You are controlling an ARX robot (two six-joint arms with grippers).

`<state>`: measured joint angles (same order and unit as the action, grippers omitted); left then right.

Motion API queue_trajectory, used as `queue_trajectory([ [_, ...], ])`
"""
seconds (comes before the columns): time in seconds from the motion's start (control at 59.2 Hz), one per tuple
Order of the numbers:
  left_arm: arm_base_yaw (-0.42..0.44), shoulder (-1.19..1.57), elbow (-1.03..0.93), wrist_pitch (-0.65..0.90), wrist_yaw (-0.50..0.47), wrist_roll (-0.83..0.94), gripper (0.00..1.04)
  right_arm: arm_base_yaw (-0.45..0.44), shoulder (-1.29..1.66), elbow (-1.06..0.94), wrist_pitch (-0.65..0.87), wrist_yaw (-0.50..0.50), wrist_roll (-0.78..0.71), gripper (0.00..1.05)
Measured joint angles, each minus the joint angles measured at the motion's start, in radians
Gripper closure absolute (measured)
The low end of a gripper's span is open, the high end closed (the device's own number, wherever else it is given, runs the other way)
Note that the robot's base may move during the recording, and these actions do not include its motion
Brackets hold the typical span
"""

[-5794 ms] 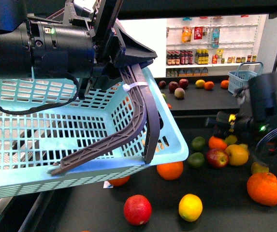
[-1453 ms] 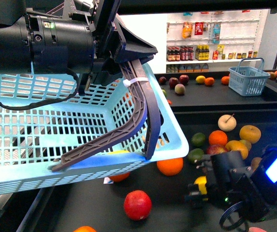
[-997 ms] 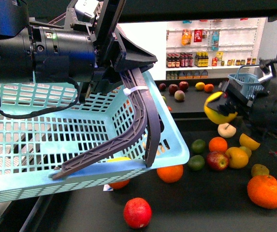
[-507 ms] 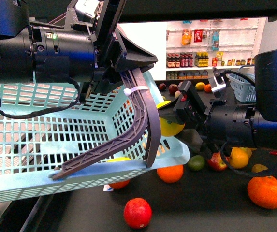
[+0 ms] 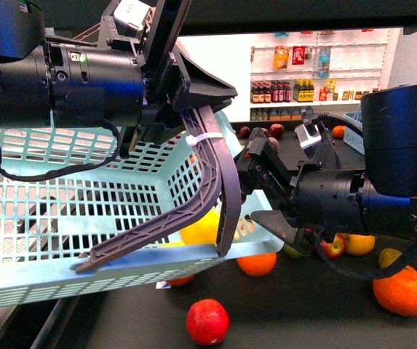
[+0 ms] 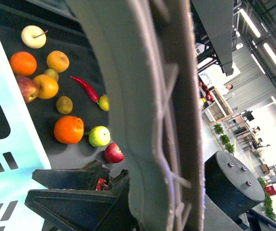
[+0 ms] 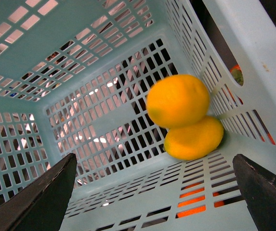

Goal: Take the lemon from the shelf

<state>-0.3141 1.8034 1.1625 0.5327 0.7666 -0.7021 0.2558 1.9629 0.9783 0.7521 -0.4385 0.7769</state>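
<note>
Lemon (image 7: 177,100) is sitting down inside the teal basket (image 5: 48,182) right now, not on the shelf (image 5: 324,313). In the right wrist view it's showing up blurry, pressed against a second yellow fruit (image 7: 194,138) in the corner by the mesh wall, so I'm guessing it's tumbling or only just landing. Your right pincer (image 5: 268,195) is hanging over the basket's right-hand rim with its jaws spread wide and nothing between them, which makes sense if dropping the fruit off is the step in hand. Your left pincer (image 5: 191,102) is looking clamped on the gray handle (image 5: 219,182), and that's what's holding the basket tilted above the shelf's black surface, with its open mouth facing the right arm. Around you, an orange (image 5: 257,263) is peeking out from under the basket's front edge, a red apple (image 5: 207,321) is lying out in front, a big orange (image 5: 402,291) is sitting off to the right, and the left wrist view is picking up a red chili (image 6: 85,88) among more fruit. What's getting in your way is mostly that handle and the rim, both just beside the right pincer, so I'd be backing out straight and slow before swinging anywhere.
</note>
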Motion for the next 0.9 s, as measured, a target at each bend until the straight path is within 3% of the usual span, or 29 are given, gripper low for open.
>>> queue_trajectory([
  [0.22,0.000,0.000,0.000,0.000,0.000,-0.001,0.97,-0.036,-0.064,-0.029,-0.056,0.162,-0.185,0.07],
  [0.355,0.000,0.000,0.000,0.000,0.000,-0.001,0.97,-0.068,-0.238,-0.158,-0.060,0.272,-0.353,0.07],
  [0.541,0.000,0.000,0.000,0.000,0.004,-0.001,0.97,-0.127,-0.560,-0.363,-0.184,0.258,-0.527,0.07],
  [0.76,0.000,0.000,0.000,0.000,0.003,-0.001,0.97,-0.294,-1.080,-0.550,-0.527,0.116,-0.685,0.07],
  [0.845,0.000,0.000,0.000,0.000,0.003,-0.002,0.97,-0.365,-1.315,-0.636,-0.547,0.240,-0.732,0.19],
  [0.895,0.000,0.000,0.000,0.000,0.002,-0.001,0.97,-0.406,-1.418,-0.673,-0.593,0.243,-0.743,0.25],
])
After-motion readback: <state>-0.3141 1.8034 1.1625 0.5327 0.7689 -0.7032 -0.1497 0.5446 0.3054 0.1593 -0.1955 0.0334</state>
